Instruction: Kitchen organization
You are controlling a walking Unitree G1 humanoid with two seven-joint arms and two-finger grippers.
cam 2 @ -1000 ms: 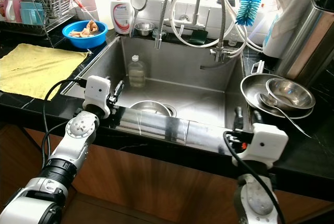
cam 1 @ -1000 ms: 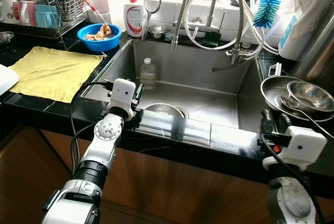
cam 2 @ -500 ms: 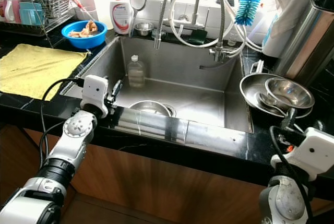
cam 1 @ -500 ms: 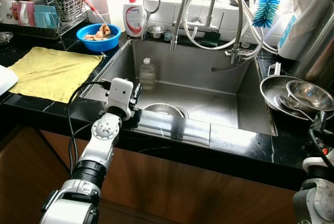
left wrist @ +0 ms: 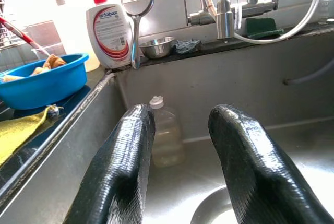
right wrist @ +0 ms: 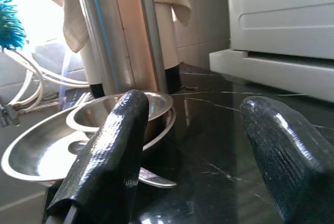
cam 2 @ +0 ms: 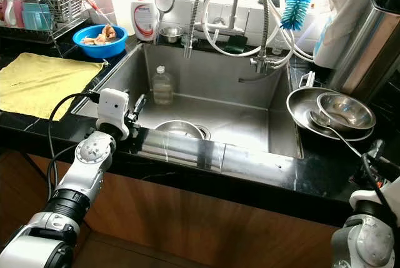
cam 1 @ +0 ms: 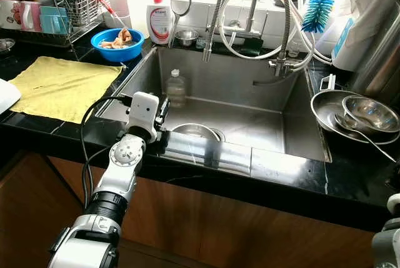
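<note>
Both my grippers were open and empty: left gripper [left wrist: 180, 166] facing the unmoved bottle [left wrist: 166, 135], right gripper [right wrist: 198, 156] beside stacked bowls [right wrist: 99, 125]; organizing looked barely begun.

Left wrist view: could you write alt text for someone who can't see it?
The left gripper, its two black fingers open and empty, points into a steel sink toward a small clear bottle by the back wall. On the ledge stand a soap bottle and small steel bowl.

Black stone counter [cam 1: 294, 177], brown wooden cabinets [cam 1: 206, 227], white tiled wall [cam 1: 200, 12], bright daylight
</note>
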